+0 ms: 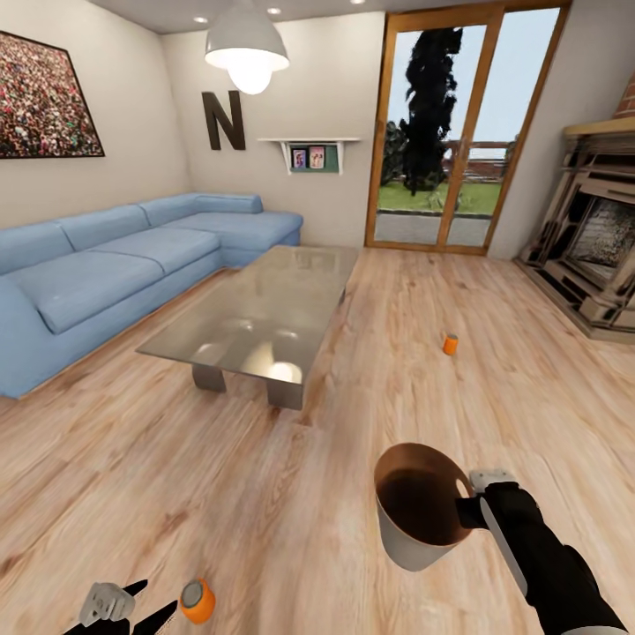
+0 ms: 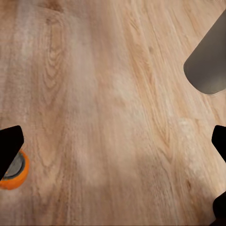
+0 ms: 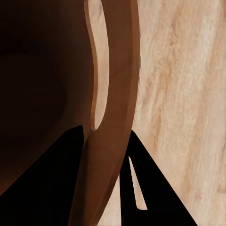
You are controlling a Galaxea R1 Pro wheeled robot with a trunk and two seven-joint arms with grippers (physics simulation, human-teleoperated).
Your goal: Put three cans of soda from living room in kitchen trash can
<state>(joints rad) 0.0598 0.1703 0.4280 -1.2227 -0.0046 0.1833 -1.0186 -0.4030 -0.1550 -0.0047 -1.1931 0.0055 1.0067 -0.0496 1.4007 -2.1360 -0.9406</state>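
While the robot stood on the light wood plank floor [image 1: 265, 494] of the living room, a blue sectional sofa [image 1: 115, 273] ran along the wall on its left and a glass-topped coffee table [image 1: 265, 309] sat in front of that sofa. Glass doors with a wooden frame [image 1: 459, 132] closed the far wall, and a brick fireplace [image 1: 591, 247] stood at the right.

Nearer the robot, the trash can [image 1: 422, 507] hung above the floor, pale grey outside and tan-brown inside, tilted with its open mouth toward the camera. Its rim was pinched by the right gripper [image 1: 469, 510]; in the right wrist view the two dark fingers [image 3: 47, 188] sat on either side of the brown rim [image 3: 110, 141], one inside the bin and one outside.

The left gripper [image 1: 145, 608] was low over the floor with its jaws spread wide and nothing between them. An orange soda can [image 1: 197, 601] stood upright just beside one fingertip [image 2: 9, 143]; whether they touched was hard to tell. A second orange soda can [image 1: 451, 344] stood well apart on the floor, between the table and the fireplace.
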